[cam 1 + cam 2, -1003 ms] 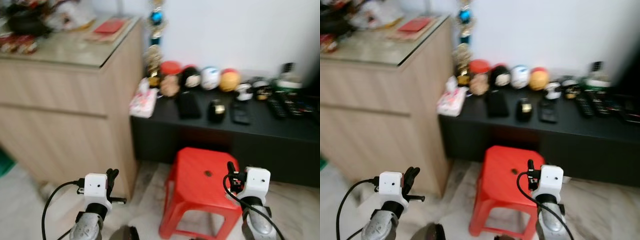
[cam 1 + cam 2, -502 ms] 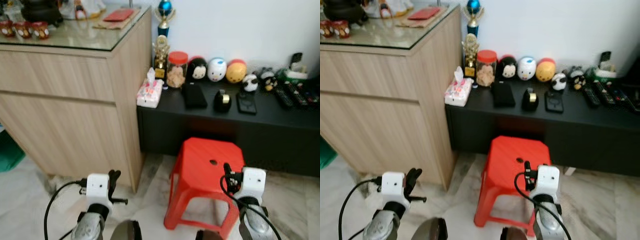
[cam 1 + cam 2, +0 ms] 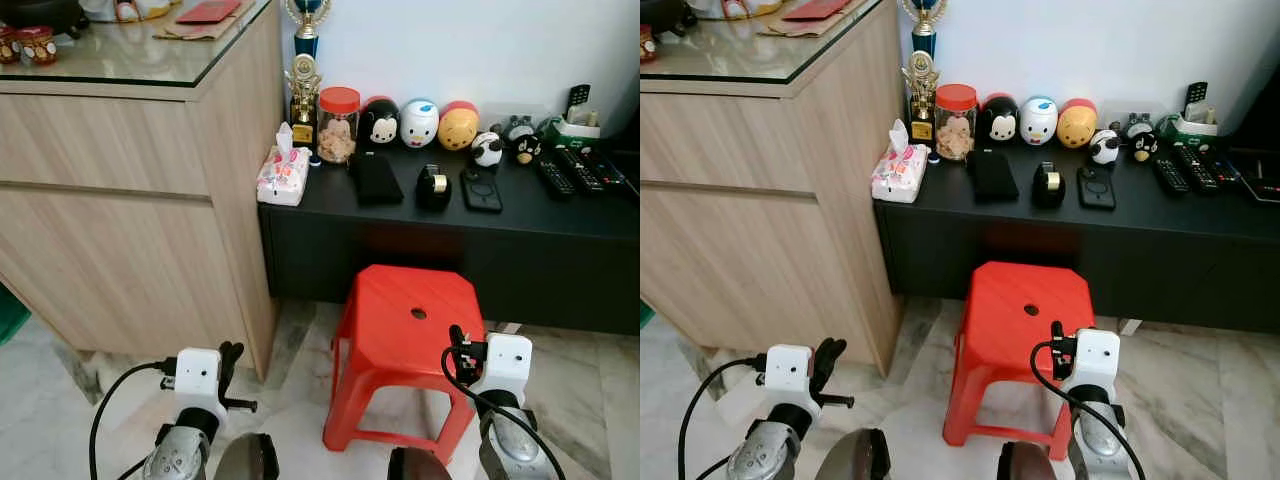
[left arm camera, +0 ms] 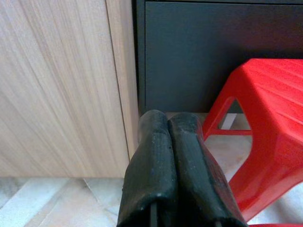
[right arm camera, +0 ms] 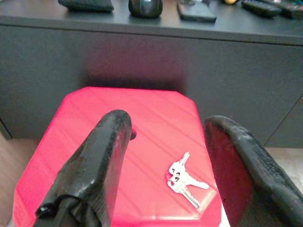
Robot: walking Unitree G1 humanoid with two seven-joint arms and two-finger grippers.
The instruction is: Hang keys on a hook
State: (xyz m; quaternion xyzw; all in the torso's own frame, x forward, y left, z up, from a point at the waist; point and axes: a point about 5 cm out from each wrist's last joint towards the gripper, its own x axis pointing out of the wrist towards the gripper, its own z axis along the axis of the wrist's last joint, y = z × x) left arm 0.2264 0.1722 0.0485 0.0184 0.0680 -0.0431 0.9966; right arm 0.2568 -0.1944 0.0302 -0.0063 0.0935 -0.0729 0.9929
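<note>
Your right gripper [image 5: 165,156] hangs low in front of the red plastic stool [image 3: 400,330], its 2 black fingers [image 5: 102,161] spread wide apart and aimed forward over the seat. Between them in the right wrist view lies the bunch of silver keys [image 5: 184,182], flat on the stool's top near its front edge, untouched. The right arm's wrist [image 3: 500,365] sits just at the stool's near right corner.

Your left gripper [image 4: 170,175] has its 2 fingers pressed together with nothing between them, pointing toward the gap where the wooden cabinet [image 3: 130,230] meets the black TV console [image 3: 450,250]. The left arm is held low over the marble floor [image 3: 1200,390], beside the cabinet's corner.
</note>
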